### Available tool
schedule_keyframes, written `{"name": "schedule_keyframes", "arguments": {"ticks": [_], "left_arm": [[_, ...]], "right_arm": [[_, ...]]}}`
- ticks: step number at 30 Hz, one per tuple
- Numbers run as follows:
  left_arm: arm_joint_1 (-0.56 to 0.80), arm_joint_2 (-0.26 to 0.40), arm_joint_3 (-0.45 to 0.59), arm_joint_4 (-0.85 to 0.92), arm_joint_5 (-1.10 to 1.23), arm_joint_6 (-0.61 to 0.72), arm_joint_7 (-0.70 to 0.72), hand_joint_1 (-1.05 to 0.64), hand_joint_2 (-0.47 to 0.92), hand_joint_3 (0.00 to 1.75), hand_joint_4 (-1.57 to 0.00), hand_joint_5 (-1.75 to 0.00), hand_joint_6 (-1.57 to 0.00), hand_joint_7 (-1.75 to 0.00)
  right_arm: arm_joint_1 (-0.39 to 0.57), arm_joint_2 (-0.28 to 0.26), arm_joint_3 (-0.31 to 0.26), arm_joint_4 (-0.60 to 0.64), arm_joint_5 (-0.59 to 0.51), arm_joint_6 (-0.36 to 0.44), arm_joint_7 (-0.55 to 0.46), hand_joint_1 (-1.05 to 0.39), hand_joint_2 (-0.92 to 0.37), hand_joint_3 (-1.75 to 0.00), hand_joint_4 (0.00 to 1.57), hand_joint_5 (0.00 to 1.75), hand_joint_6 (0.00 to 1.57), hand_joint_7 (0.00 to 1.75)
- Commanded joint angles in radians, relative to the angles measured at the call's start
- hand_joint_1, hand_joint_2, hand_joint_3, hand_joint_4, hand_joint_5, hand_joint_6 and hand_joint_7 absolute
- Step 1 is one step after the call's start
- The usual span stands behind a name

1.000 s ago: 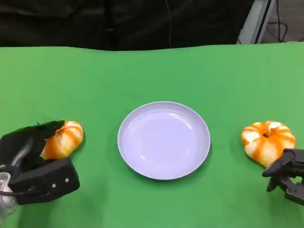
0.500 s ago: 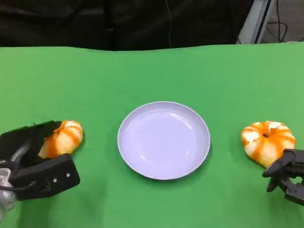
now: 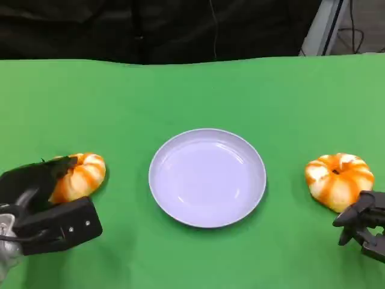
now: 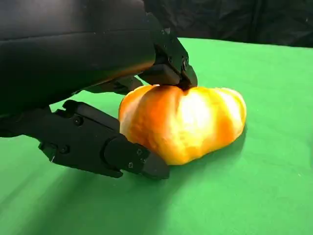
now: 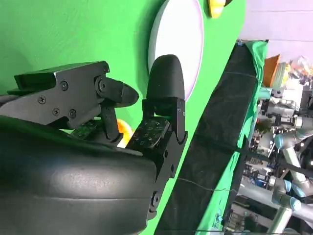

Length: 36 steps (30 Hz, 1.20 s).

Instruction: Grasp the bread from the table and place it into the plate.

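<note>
Two breads, neither in plate (image 3: 207, 178) yet. Left bread (image 3: 80, 175) sits left of plate w/ left hand (image 3: 45, 208) closing round it, fingers (image 4: 105, 147) touching, not lifted. Right bread (image 3: 338, 179) lies right of plate; right hand (image 3: 364, 224) beside it, curled, holding nothing. Lift and place remain. Green cloth (image 3: 192, 90), dark backdrop beyond plate.

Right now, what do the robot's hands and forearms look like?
Both hands are matte black with blocky, angular finger segments joined by small visible screws. The left hand meets a silver forearm at the wrist. On the right hand, one finger carries a textured pad with light dots and a rounded black tip.
</note>
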Motion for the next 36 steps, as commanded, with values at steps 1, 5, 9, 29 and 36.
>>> {"name": "schedule_keyframes", "arguments": {"ticks": [1,5,9,29,36], "left_arm": [[-0.014,0.007,-0.005,0.010,0.001,0.013,-0.009,-0.10,0.86,0.00,-0.38,-0.01,-0.42,0.00],[-0.017,0.004,-0.009,0.014,0.001,0.011,-0.009,-0.11,0.87,0.01,-0.38,0.00,-0.42,0.00],[-0.020,-0.001,-0.006,0.016,-0.007,0.014,-0.016,-0.10,0.88,0.01,-0.40,-0.01,-0.43,0.00],[-0.029,-0.040,0.039,0.043,-0.054,0.058,-0.002,-0.09,0.92,0.14,-0.42,-1.39,-0.73,-0.65],[-0.024,-0.046,0.046,0.044,-0.059,0.052,0.025,-0.09,0.92,0.16,-0.46,-1.54,-0.69,-0.99]], "right_arm": [[0.009,-0.016,-0.002,-0.014,0.006,-0.005,-0.005,0.09,-0.87,-0.56,0.88,1.37,0.96,0.92],[0.008,-0.014,-0.004,-0.014,0.012,0.001,0.000,0.09,-0.87,-0.56,0.88,1.38,0.96,0.92],[0.007,-0.014,-0.004,-0.013,0.014,0.004,0.002,0.09,-0.87,-0.56,0.88,1.38,0.96,0.92],[0.006,-0.013,-0.003,-0.020,0.014,-0.001,0.001,0.09,-0.86,-0.57,0.88,1.37,0.96,0.91],[0.010,-0.009,-0.005,-0.032,0.023,0.012,0.008,0.09,-0.86,-0.57,0.88,1.37,0.97,0.90]]}}
